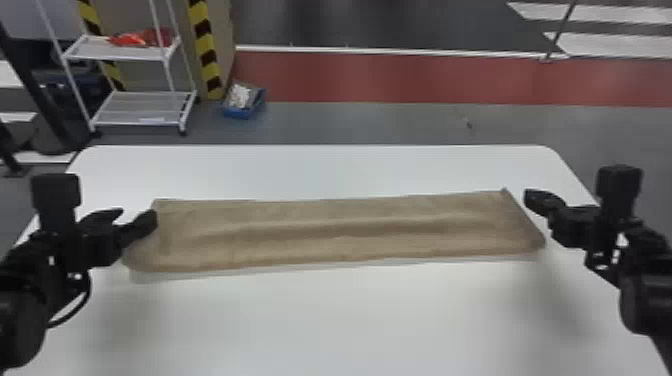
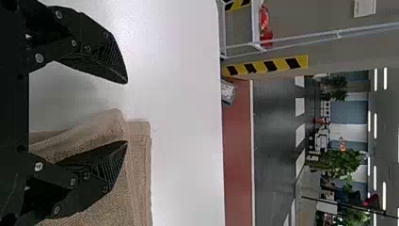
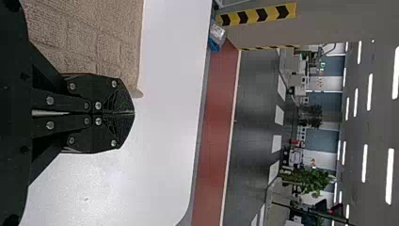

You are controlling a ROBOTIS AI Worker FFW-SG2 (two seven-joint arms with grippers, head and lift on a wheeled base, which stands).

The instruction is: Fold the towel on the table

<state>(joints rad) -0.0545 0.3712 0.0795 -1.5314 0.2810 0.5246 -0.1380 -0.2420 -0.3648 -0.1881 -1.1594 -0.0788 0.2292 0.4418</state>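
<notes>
- Head view: towel (image 1: 340, 232) lies flat across the middle of the table (image 1: 350, 310), as a long, wrinkled strip.
- Handling (judged): light, soft, limp, not fragile; layers may slip or bunch if only the top one is pinched.
- Grip points (judged): both short ends, toward the table's left and right sides, taking all layers.
- Left gripper (image 2: 126, 112): over the table's left side, at the towel's end; fingers spread, nothing held.
- Right gripper (image 3: 134, 113): over the table's right side, just beside the towel; fingers together, empty. Part them before gripping.
- Obstruction (judged): the tabletop limits fingertip descent.
- Surroundings: white rack (image 1: 150, 108) and blue box (image 1: 243, 113) stand beyond the table's far edge.
</notes>
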